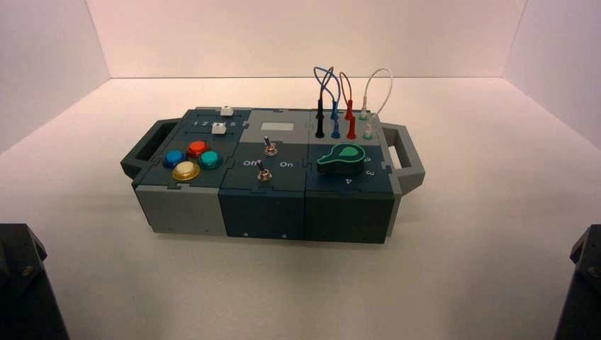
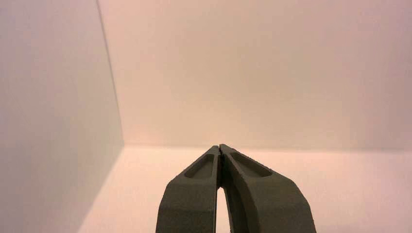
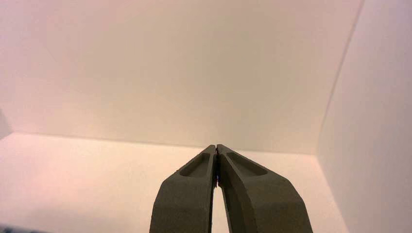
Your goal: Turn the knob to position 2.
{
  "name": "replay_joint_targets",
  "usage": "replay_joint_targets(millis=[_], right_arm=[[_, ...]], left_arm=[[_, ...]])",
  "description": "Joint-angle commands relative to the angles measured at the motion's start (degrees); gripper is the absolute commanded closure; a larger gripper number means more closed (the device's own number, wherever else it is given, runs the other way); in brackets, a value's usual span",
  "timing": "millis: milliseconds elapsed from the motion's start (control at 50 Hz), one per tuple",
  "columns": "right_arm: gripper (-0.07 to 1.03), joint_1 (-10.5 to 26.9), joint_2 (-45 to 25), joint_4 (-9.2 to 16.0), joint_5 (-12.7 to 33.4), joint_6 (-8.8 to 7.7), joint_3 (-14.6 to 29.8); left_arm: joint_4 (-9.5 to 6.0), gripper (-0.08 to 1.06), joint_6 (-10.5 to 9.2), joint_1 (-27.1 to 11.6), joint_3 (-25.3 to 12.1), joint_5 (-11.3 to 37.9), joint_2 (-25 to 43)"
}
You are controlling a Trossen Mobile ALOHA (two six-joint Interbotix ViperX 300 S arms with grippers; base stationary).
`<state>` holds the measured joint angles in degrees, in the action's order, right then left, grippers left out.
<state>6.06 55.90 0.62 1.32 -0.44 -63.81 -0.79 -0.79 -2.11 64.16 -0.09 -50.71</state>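
Note:
The knob [image 1: 341, 159], dark with a bright green teardrop top, sits on the right section of the box [image 1: 184, 209]. Its pointed tip faces the box's middle. White dial digits [image 1: 368, 171] curve round its right and near side; I cannot tell which one is the 2. My left gripper [image 2: 220, 145] is shut and empty, facing a bare wall, far from the box. My right gripper [image 3: 215, 145] is also shut and empty, facing a wall corner. Only the dark arm bodies show in the high view, the left arm [image 1: 21, 283] and the right arm [image 1: 585, 280], parked at the near corners.
Behind the knob stand plugs with looped wires [image 1: 340, 99]. Two metal toggle switches [image 1: 266, 159] are in the middle section. Coloured push buttons [image 1: 190, 159] and white slider tabs [image 1: 221, 119] are on the left. Handles [image 1: 407, 152] stick out at both ends.

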Motion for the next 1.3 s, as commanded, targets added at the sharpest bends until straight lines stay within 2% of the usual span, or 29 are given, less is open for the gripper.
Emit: replay_joint_targets(millis=[20,100,260,800,1020,1300], right_arm=[[0.99,1.0,-1.4,0.1,1.6,-0.09,2.3],[0.99,1.8,-2.6,0.2,2.6,-0.09,2.7],[0.99,6.2,-6.3,0.1,7.8,-0.09,4.7],[0.99,19.2,-19.4,0.5,22.4,0.18,11.3],[0.99,19.4,-20.0,0.5,23.6,0.18,11.3],[0.99,19.4,-19.8,0.6,25.0,0.09,11.6]], left_arm=[[0.09,1.01,0.09,-2.5,-3.1,4.0,2.2],[0.09,1.01,0.09,-4.1,-3.5,6.2,3.3],[0.09,1.01,0.09,-7.7,-4.4,11.3,4.0],[0.09,1.01,0.09,-14.2,-6.1,18.5,8.3],[0.00,1.01,-0.09,-17.8,-6.9,21.2,10.9],[-0.35,1.01,-0.62,-24.2,-8.3,25.1,14.2]])
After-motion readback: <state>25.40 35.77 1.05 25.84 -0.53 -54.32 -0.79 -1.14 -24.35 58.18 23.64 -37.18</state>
